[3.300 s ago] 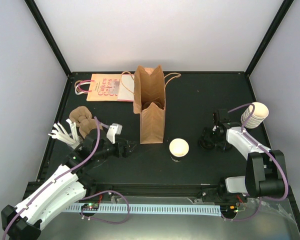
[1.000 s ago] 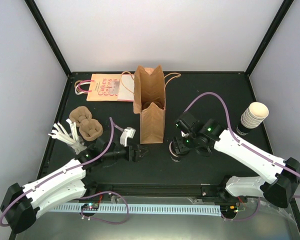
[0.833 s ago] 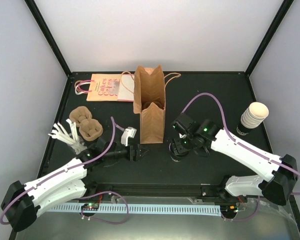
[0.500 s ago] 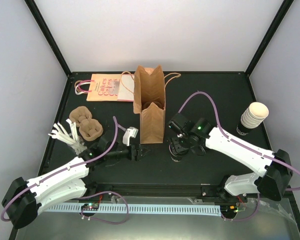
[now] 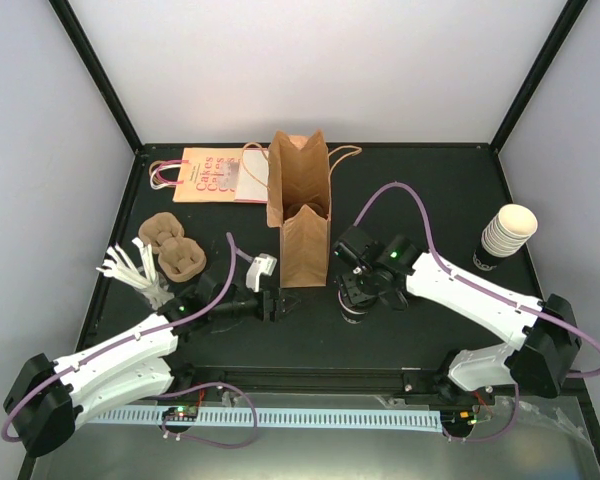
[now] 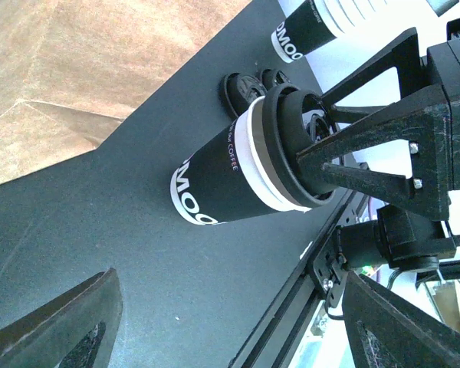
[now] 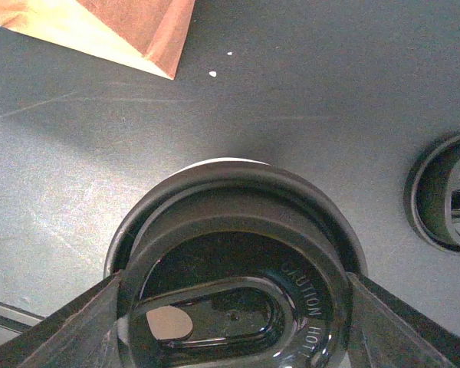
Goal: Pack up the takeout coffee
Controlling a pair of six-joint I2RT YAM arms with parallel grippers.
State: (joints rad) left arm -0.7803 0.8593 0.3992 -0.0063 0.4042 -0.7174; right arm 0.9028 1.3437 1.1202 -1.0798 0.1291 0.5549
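Observation:
The takeout coffee [image 6: 234,172] stands on the black table, with a black sleeve, a white band and a black lid [image 7: 230,261]. In the top view it [image 5: 353,312] is mostly hidden under my right gripper [image 5: 356,291]. My right gripper [image 7: 234,287] is directly above it, with a finger pressed against each side of the lid. My left gripper [image 5: 280,303] is open and empty, low over the table to the cup's left, and points at it [image 6: 230,307]. The brown paper bag [image 5: 305,215] stands open just behind and left of the cup.
A stack of lidless cups [image 5: 505,235] stands at the right. Spare black lids [image 7: 445,195] lie right of the cup. Pulp trays [image 5: 175,250] and white stirrers [image 5: 130,270] are at the left. A printed flat bag [image 5: 215,175] lies at the back left.
The cup was lidless 3.3 s ago, with my right gripper off by the lids. My right gripper is now on the cup with the lid and has edged left. My left gripper has moved closer.

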